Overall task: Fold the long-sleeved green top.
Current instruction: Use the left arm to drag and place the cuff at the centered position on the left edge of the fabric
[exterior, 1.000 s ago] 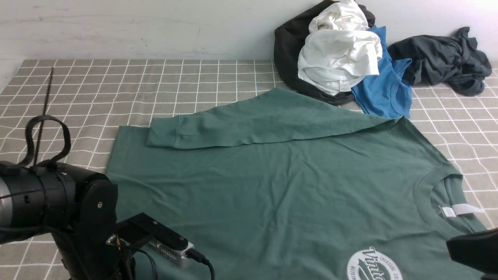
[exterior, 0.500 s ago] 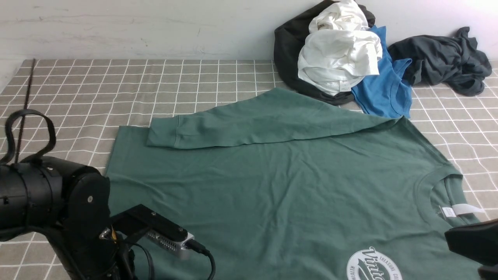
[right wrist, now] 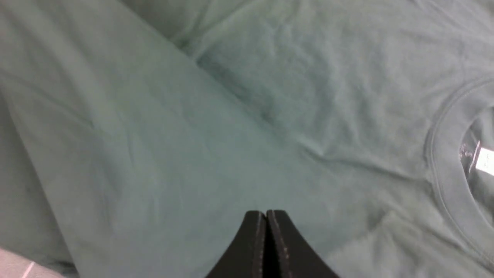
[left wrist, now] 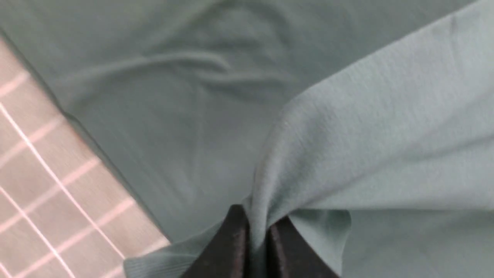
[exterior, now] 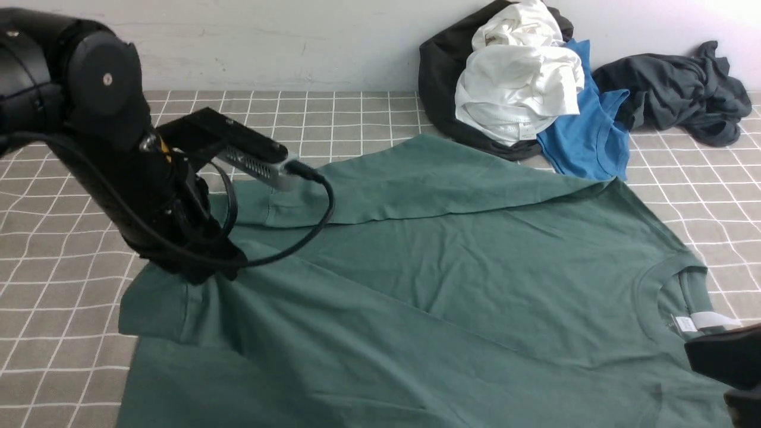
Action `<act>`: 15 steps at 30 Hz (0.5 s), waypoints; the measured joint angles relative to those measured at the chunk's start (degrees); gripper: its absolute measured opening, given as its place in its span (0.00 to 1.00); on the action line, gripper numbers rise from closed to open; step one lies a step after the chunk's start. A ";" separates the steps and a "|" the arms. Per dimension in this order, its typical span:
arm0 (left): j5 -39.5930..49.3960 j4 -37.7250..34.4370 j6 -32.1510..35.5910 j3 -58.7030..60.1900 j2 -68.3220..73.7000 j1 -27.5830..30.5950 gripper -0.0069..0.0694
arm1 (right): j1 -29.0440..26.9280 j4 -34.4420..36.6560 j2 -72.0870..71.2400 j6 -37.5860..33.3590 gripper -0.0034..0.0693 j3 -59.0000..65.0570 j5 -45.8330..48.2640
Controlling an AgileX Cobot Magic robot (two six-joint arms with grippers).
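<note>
Raised left arm at the left, wrist angled down; its left hand (left wrist: 257,228) is clamped on a pinch of the green long-sleeved top (exterior: 452,273) near a ribbed cuff, and the cloth tents up to the jaws in a soft ridge. Right hand (right wrist: 265,217) sits low at the near right, fingers pressed tip to tip above smooth matte knit. The top lies spread on the checked tabletop (exterior: 59,309), collar rightward, far sleeve folded across the body, shallow creases throughout.
</note>
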 joint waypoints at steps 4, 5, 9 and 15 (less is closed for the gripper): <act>-0.54 0.22 1.47 -3.00 6.94 1.35 0.11 | 0.00 -0.75 3.21 0.48 0.03 -2.81 2.34; -1.05 0.22 1.69 -3.27 8.73 1.50 0.13 | 0.00 -0.75 4.02 0.48 0.03 -3.85 3.18; -3.08 2.65 0.80 -3.95 14.78 1.60 0.24 | 0.00 -0.87 7.02 0.66 0.03 -7.72 6.46; -3.27 7.78 -7.85 -10.45 17.41 2.62 0.57 | 0.00 -1.42 12.42 0.70 0.03 -12.28 8.87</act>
